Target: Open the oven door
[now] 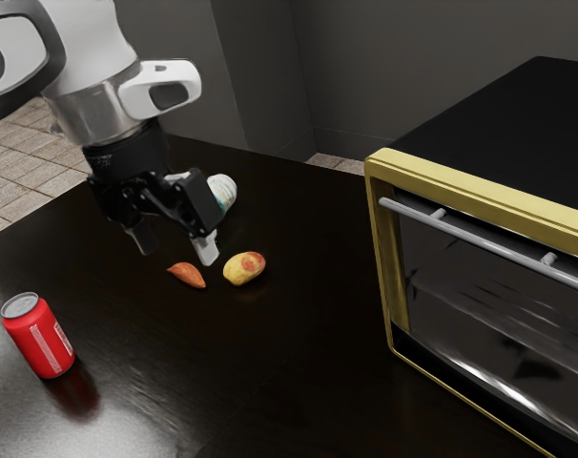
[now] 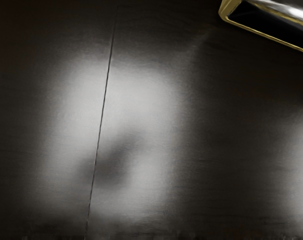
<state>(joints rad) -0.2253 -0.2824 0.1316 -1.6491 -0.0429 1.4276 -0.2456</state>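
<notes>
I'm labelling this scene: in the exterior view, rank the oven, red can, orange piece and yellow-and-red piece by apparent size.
1. Oven, even cropped
2. Red can
3. Yellow-and-red piece
4. Orange piece

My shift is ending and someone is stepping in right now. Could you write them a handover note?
Gripper: black, two-fingered, open and empty, above the dark, glossy table, clear of the oven.
Job's things: black oven with gold-coloured trim, at the exterior view's right; a silver bar handle runs across the upper part of its dark, glassy door.
Done: the door is not open yet; it looks shut.
Left: reach the handle, grip it, pull the door open.
Also on the table: red metal can, small orange-brown item, yellow-and-red fruit-like item.
</notes>
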